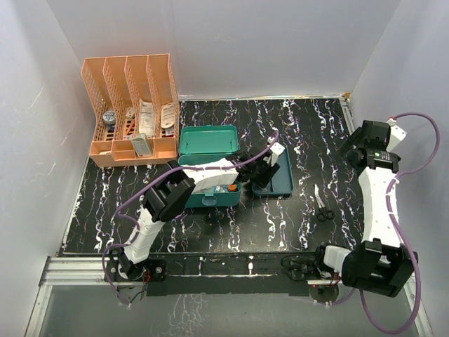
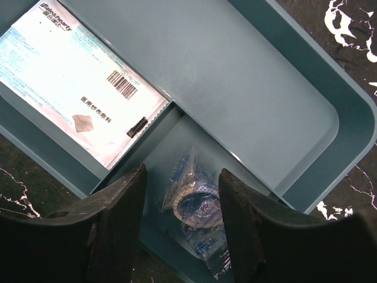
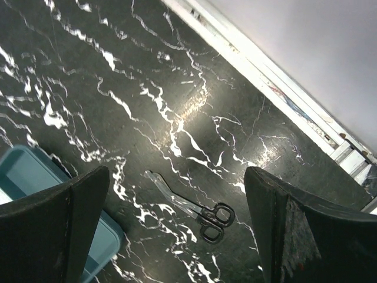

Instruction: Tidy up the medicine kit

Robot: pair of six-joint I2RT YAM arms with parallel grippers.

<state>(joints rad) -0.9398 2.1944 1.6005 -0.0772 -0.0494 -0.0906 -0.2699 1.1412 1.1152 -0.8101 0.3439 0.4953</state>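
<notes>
The medicine kit lies open at the table centre, its insert tray at 3 o'clock. The left gripper is half-open, straddling a wrapped tape roll and gripping nothing; the right gripper is wide and empty. The kit is likely light, stiff, slick plastic: grip a wall rim.

The right hand is open wide, its two black fingers far apart. Between them, small scissors lie flat on the dark table with white streaks. A corner of a blue-green tray shows at the lower left.
</notes>
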